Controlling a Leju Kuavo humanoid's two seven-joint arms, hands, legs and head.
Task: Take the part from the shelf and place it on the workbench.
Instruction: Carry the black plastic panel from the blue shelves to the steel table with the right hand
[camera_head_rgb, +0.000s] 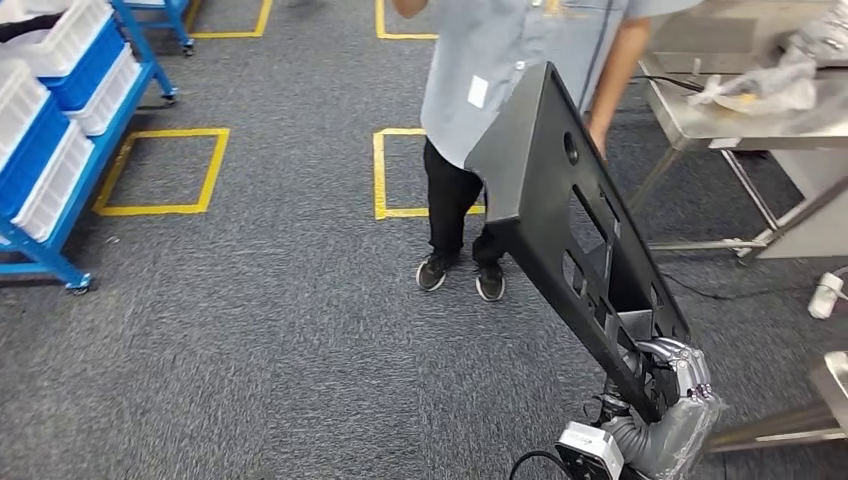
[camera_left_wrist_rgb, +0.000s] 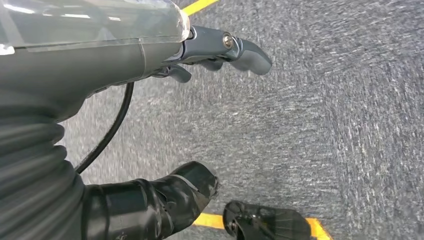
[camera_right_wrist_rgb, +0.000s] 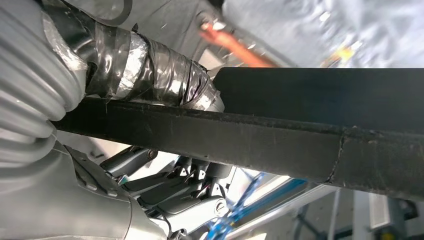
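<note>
- Black part (camera_head_rgb: 560, 200), a long flat panel with cut-out slots and a round hole, is held up in the air by the robot's right hand (camera_head_rgb: 672, 372), rising at a slant from the lower right toward the middle of the head view.
- Right hand grasps the part's lower end, fingers wrapped over its edge; in the right wrist view the taped thumb (camera_right_wrist_rgb: 150, 70) lies on one side of the dark bar of the part (camera_right_wrist_rgb: 280, 145) and the fingers (camera_right_wrist_rgb: 190, 190) on the other.
- Left hand (camera_left_wrist_rgb: 200, 115) holds nothing: its fingers (camera_left_wrist_rgb: 235, 50) and thumb (camera_left_wrist_rgb: 170, 200) stand apart above the grey carpet (camera_left_wrist_rgb: 310, 130).
- A person (camera_head_rgb: 500, 80) in a grey shirt, dark trousers and dark shoes stands on the carpet just behind the part's upper end.
- A metal workbench (camera_head_rgb: 720, 115) stands at the upper right with crumpled plastic bags (camera_head_rgb: 770, 85) on it, apart from the part.
- A blue shelf rack (camera_head_rgb: 70, 150) with white bins stands at the far left.
- Yellow tape squares (camera_head_rgb: 160, 170) mark the floor.
</note>
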